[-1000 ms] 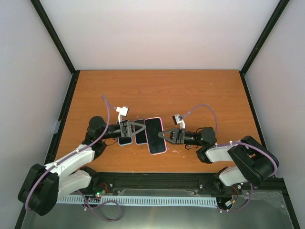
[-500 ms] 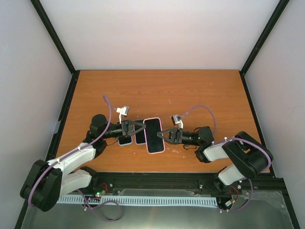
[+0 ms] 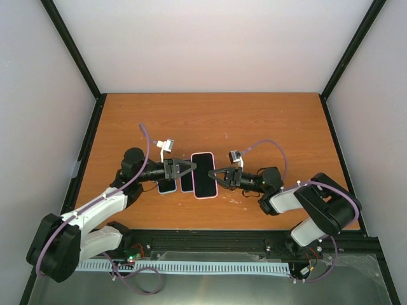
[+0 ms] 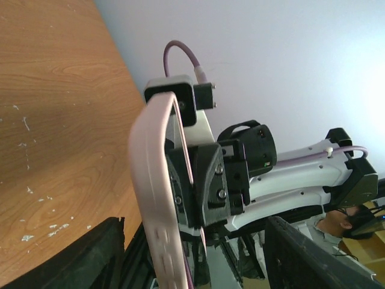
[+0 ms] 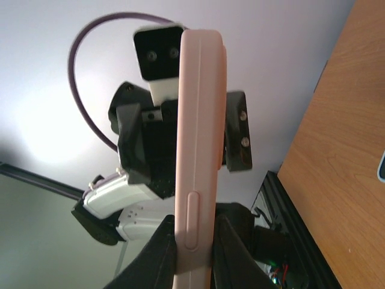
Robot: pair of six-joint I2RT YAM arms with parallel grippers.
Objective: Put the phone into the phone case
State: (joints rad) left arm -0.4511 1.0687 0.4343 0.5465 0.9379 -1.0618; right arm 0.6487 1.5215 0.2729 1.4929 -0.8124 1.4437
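A pink phone case [image 3: 203, 175] with a dark face up is held well above the table between both arms. I cannot tell whether a phone sits inside it. My right gripper [image 3: 218, 176] is shut on its right long edge; in the right wrist view the fingers [image 5: 157, 253] clamp the pink edge [image 5: 195, 138]. My left gripper [image 3: 189, 168] is at the case's left edge. In the left wrist view [image 4: 192, 241] its jaws stand wide apart, with the case edge [image 4: 153, 180] between them, untouched. A dark phone [image 3: 186, 182] lies flat on the table under the left gripper.
A light-blue-edged phone or case [image 3: 166, 186] lies beside the dark phone, under the left gripper. The orange wooden table [image 3: 210, 121] is walled by a black frame and white panels. The arm bases and a black rail [image 3: 210, 241] run along the near edge.
The pink case has moved left and away from the near edge, carried by the right gripper. The left gripper barely moved.
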